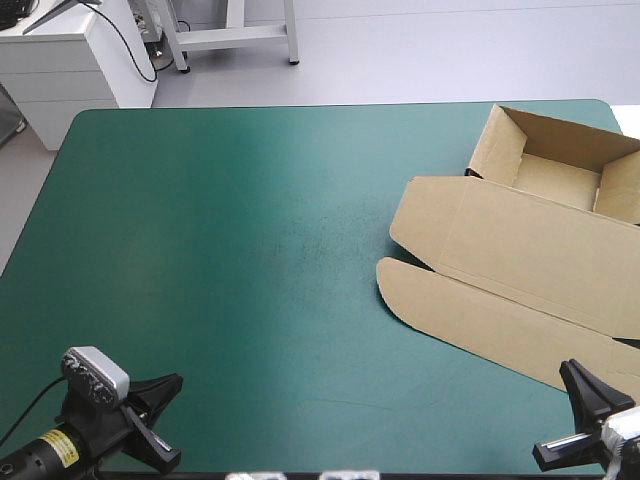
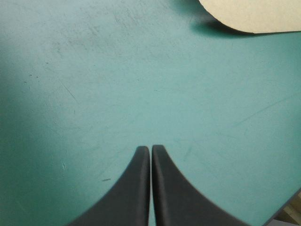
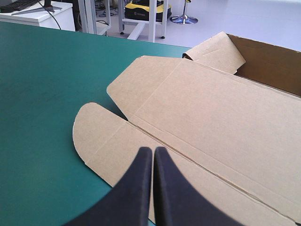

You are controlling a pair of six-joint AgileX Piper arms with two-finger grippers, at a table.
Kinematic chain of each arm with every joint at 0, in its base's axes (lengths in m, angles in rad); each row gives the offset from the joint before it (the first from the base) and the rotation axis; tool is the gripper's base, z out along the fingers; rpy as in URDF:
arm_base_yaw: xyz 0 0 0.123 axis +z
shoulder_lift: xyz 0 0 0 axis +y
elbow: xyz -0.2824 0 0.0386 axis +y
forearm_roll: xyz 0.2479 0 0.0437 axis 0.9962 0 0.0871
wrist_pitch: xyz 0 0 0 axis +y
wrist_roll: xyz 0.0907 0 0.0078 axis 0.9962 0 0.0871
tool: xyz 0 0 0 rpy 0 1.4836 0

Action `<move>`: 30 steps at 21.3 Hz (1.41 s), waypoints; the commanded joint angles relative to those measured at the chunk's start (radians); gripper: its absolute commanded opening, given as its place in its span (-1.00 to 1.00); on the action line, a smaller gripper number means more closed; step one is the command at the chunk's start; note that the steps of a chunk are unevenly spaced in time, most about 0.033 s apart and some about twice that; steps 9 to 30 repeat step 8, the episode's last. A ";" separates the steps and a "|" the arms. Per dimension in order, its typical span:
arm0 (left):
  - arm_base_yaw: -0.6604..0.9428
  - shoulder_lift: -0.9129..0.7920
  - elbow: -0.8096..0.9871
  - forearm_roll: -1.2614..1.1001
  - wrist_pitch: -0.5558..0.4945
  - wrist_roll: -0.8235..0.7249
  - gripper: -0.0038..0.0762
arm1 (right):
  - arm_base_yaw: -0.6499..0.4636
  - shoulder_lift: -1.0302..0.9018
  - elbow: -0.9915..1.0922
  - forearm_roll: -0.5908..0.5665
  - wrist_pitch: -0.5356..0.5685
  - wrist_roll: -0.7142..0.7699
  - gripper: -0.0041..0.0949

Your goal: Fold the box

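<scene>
Table [image 1: 200, 250] with teal-green cover: fills most of the high view, its left and middle bare. Box [image 1: 500, 260]: one cut sheet of brown board, lying at the table's right side and reaching from the far right corner toward the near edge. Its tray [image 1: 560, 165] stands open at the far right corner with its walls raised. The lid [image 1: 520, 245] slopes down from the raised wall on the near side of the tray. A long rounded flap [image 1: 470, 315] lies flat at the lid's near edge. Right gripper [image 3: 153, 149]: at the table's near right corner, its black fingers pressed together in one pointed arch with nothing between them. The tips sit over the rounded flap; they do not touch the board. Left gripper [image 2: 151, 148]: at the near left corner over bare cover, fingers likewise pressed together and holding nothing. It sits well apart from the box, with only the flap's rounded end showing far ahead of it.
</scene>
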 commanded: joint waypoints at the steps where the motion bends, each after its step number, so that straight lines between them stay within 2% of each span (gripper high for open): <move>1: -0.004 -0.020 -0.024 0.008 -0.075 0.032 -0.92 | 0.002 0.002 0.009 -0.005 -0.071 0.040 -0.92; 6: -0.004 -0.082 -0.024 0.033 -0.089 0.032 -0.92 | 0.002 0.002 0.035 -0.012 -0.022 0.046 -0.92; 8: -0.004 -0.084 -0.024 0.033 -0.092 0.032 -0.92 | 0.002 0.002 0.035 -0.014 -0.012 0.004 -0.92; 30: -0.004 -0.084 -0.024 0.033 -0.092 0.032 -0.92 | 0.002 0.002 0.035 -0.014 -0.012 0.004 -0.92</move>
